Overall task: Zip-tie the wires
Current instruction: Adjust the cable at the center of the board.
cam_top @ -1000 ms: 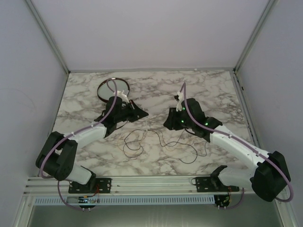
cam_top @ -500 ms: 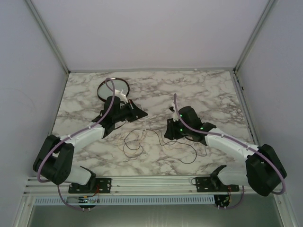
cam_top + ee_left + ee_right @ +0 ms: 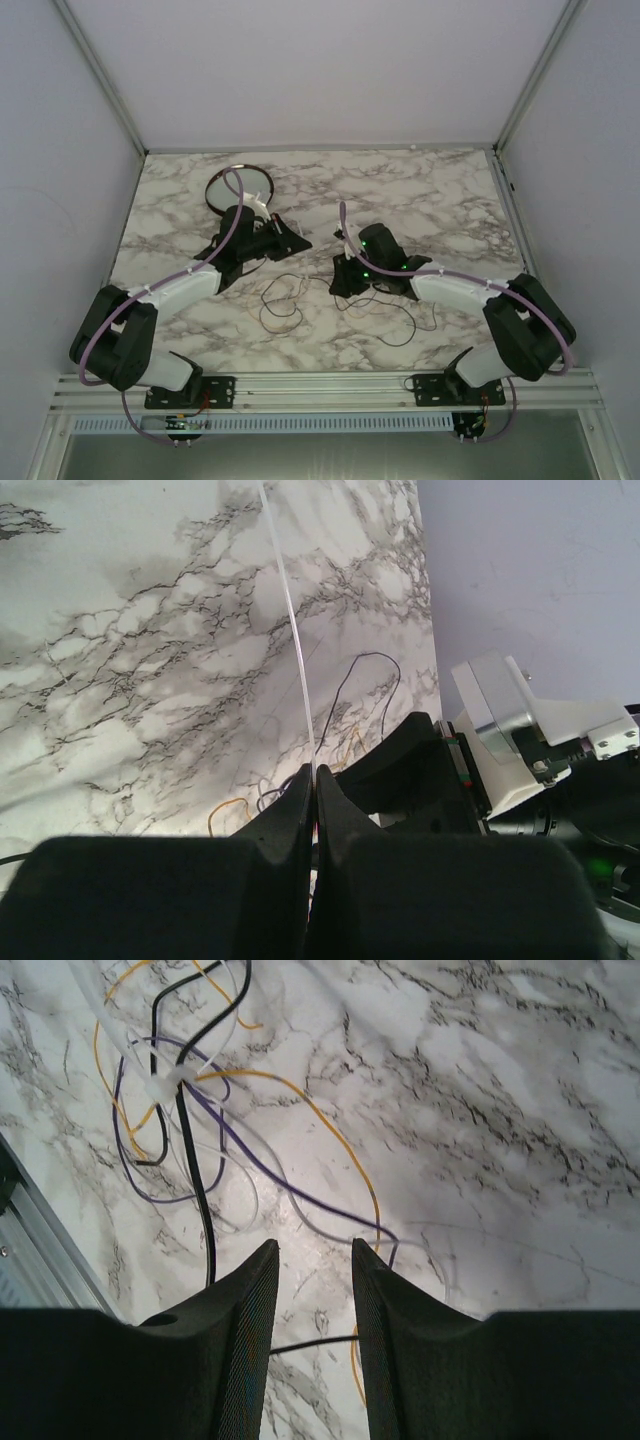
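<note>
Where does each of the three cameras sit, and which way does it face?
Top external: above, behind the bases, looking down on the table; left arm and right arm show.
Left wrist: looks along shut left jaws gripping the zip tie, toward the right arm.
Right wrist: looks down past parted right jaws at the wires.
Shared: all show the table and wires.

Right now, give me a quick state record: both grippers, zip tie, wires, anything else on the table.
left gripper: shut on the zip tie
right gripper: open, low over the wires, nothing clamped
zip tie: thin white strip, held partway along in the left gripper, one end free, the other running down to its head around the wires
wires: loose loops lying on the marble between the two grippers; black, orange and purple strands
round dish: far left of the table, behind the left gripper
</note>
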`<state>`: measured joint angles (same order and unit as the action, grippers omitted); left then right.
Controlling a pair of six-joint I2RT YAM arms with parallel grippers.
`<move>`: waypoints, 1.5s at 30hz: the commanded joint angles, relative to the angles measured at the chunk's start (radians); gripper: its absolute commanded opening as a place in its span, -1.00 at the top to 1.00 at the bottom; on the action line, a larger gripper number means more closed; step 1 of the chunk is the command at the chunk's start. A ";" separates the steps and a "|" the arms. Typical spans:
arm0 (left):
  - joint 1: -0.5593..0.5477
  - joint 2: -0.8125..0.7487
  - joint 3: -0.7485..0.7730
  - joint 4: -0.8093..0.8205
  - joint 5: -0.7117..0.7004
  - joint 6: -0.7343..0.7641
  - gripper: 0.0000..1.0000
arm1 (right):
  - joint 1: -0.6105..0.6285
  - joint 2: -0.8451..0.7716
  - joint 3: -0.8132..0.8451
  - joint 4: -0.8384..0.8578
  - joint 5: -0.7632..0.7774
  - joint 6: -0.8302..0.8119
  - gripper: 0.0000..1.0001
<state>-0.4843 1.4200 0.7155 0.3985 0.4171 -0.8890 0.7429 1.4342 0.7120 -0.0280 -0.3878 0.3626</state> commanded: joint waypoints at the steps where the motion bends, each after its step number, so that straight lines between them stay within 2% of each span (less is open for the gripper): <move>1: 0.006 -0.023 -0.011 0.036 0.020 -0.014 1.00 | 0.015 0.037 0.082 0.062 -0.029 -0.054 0.30; 18: 0.003 -0.018 -0.019 0.058 0.025 -0.033 1.00 | 0.066 0.167 0.197 0.063 -0.015 -0.095 0.16; 31: 0.004 -0.015 -0.022 0.072 0.016 -0.058 1.00 | 0.092 0.192 0.153 0.158 0.026 -0.077 0.16; 38: 0.003 -0.015 -0.027 0.080 0.011 -0.068 1.00 | 0.110 0.221 0.160 0.162 0.033 -0.071 0.36; 43: 0.003 -0.017 -0.026 0.078 0.010 -0.067 1.00 | 0.112 0.213 0.147 0.160 0.036 -0.061 0.67; 45: 0.003 -0.017 -0.024 0.072 0.008 -0.063 1.00 | 0.112 0.191 0.137 0.146 0.053 -0.062 0.70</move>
<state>-0.4843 1.4200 0.6975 0.4377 0.4267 -0.9512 0.8455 1.6520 0.8574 0.0914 -0.3546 0.2996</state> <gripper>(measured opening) 0.005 0.164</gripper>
